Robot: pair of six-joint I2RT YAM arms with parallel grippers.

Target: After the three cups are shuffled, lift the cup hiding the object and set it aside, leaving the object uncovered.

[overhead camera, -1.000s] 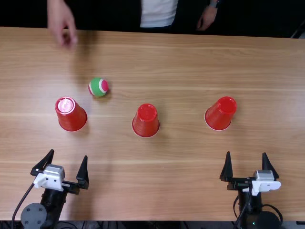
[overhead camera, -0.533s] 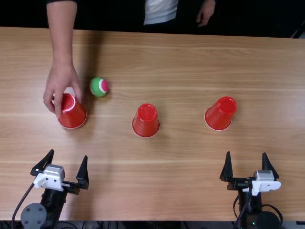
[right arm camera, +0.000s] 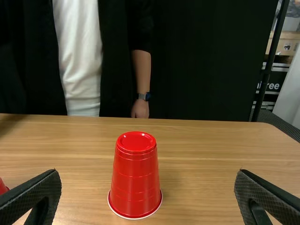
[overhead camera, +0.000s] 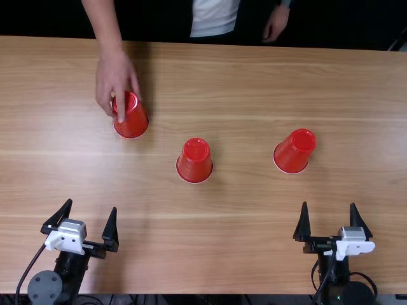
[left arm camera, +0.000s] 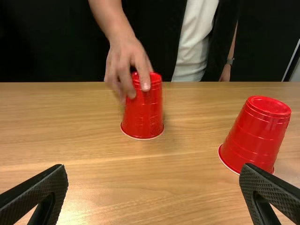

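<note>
your left gripper [overhead camera: 89,207] and right gripper [overhead camera: 328,206] both spread wide, holding nothing. person's hand [overhead camera: 114,79] grips the far-left cup [overhead camera: 130,117], upright, mouth-down, at 1 o'clock from left gripper, 10 o'clock from right gripper; left arm's nearer

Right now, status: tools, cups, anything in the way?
Left tool, right tool open, near edge. Person's hand on left cup; middle cup, right cup untouched. Hand in the way.
</note>
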